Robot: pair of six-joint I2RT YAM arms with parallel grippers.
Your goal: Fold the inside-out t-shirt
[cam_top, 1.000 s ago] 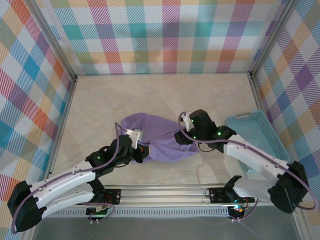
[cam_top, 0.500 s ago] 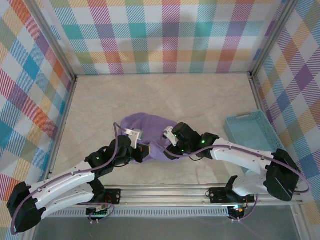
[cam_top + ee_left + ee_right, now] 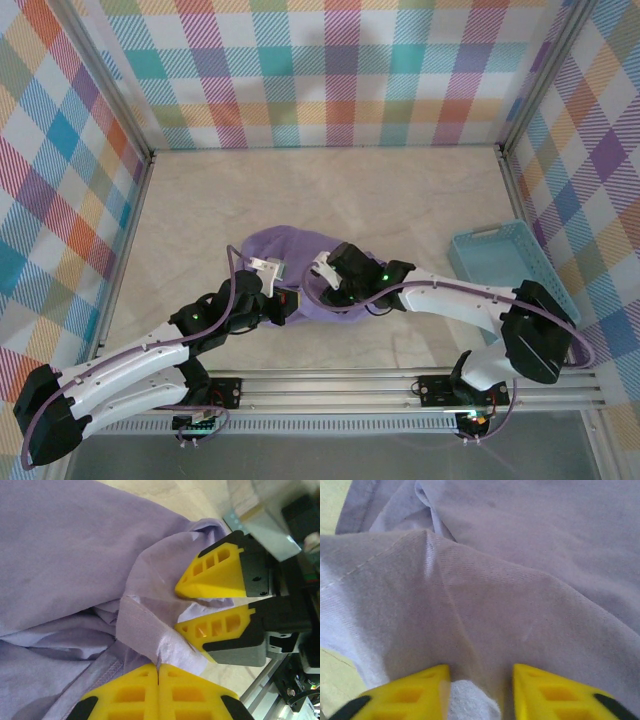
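Lavender t-shirt (image 3: pixel 290 250) lies bunched on the table (image 3: pixel 400 190), near the middle, between my two arms. It is soft, thin and light, so it will sag and slide. Best to take it by hems and seams, not loose cloth.

Left pincer (image 3: pixel 158 672) is pressed together on a hem strip. Right pincer (image 3: pixel 481 675) is part-spread astride a raised fold, seemingly not yet biting.

My arms cover parts of the shirt. Sleeves and collar are unreadable.

No legible text or markings
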